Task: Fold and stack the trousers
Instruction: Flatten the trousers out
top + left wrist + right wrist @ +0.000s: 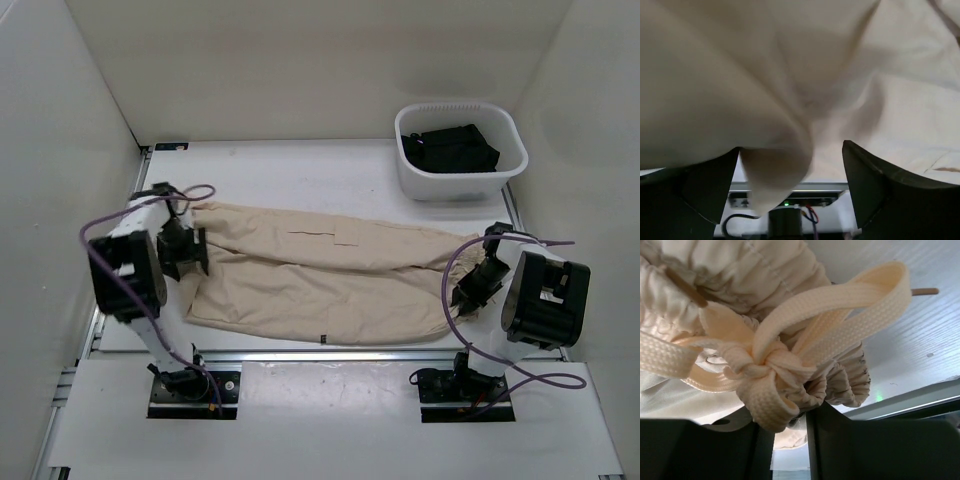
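Beige trousers [320, 275] sprawl mid-frame; my right gripper [790, 440] pinches the gathered waist, left gripper [790, 195] gapes around loose cloth, so lift evenly.

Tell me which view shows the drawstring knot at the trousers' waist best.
The right wrist view: the drawstring knot fills the frame, its woven tape and loops sharp against the gathered waist. The top external view shows the whole trousers, but the knot is too small to make out there. The left wrist view shows only plain cloth.

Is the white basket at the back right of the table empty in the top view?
No, the white basket holds a dark, crumpled garment, while the beige trousers lie flat on the table.
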You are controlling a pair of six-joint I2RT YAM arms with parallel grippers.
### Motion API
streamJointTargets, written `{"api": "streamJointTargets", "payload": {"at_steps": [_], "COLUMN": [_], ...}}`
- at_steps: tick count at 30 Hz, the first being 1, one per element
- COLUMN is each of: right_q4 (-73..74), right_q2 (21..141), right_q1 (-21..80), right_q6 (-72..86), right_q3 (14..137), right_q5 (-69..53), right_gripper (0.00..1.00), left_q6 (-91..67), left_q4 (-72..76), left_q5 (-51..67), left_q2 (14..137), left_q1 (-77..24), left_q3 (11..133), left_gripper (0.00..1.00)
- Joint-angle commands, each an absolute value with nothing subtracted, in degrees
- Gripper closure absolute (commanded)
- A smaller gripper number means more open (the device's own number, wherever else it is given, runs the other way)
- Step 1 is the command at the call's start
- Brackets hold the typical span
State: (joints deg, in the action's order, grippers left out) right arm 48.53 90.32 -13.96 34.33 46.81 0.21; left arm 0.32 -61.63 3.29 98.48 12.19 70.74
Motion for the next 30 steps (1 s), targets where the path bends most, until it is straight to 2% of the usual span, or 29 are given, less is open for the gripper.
{"api": "streamJointTargets", "payload": {"at_steps": [1, 6, 12, 18, 20, 25, 28, 29, 30], "right_q4": [44.1, 46.1, 46.7, 47.2, 47.2, 45.8, 45.8, 45.8, 45.8], "right_q2": [92.9, 92.4, 92.4, 92.4, 92.4, 92.4, 92.4, 92.4, 91.9], "right_q1": [-13.9, -13.9, -13.9, -13.9, -13.9, -13.9, -13.9, -13.9, -13.9], "right_q6": [33.2, 32.7, 32.7, 32.7, 32.7, 33.3, 32.8, 32.8, 32.8], "right_q3": [47.1, 47.6, 47.6, 47.1, 47.1, 46.5, 46.5, 45.9, 45.9], "right_q5": [2.2, 3.4, 4.0, 5.3, 6.2, 6.1, 6.1, 6.1, 6.1], "right_gripper": [0.67, 0.66, 0.66, 0.66, 0.66, 0.66, 0.66, 0.66, 0.66], "left_q6": [0.0, 0.0, 0.0, 0.0, 0.0, 0.0, 0.0, 0.0, 0.0], "left_q4": [-63.9, -64.4, -63.5, -54.2, -53.6, -49.5, -49.3, -50.3, -51.4], "left_q5": [1.8, 7.4, 7.6, 5.9, 6.7, 6.5, 17.0, 24.9, 28.8], "left_q2": [105.1, 96.5, 85.4, 72.4, 71.8, 73.6, 82.6, 84.9, 87.1], "left_q1": [4.6, -10.1, -9.2, 7.9, 14.1, 20.0, 29.5, 33.0, 34.1], "left_q3": [73.9, 82.1, 75.8, 63.8, 62.5, 58.5, 60.5, 61.9, 65.3], "left_gripper": [0.0, 0.0, 0.0, 0.0, 0.0, 0.0, 0.0, 0.01, 0.12]}}
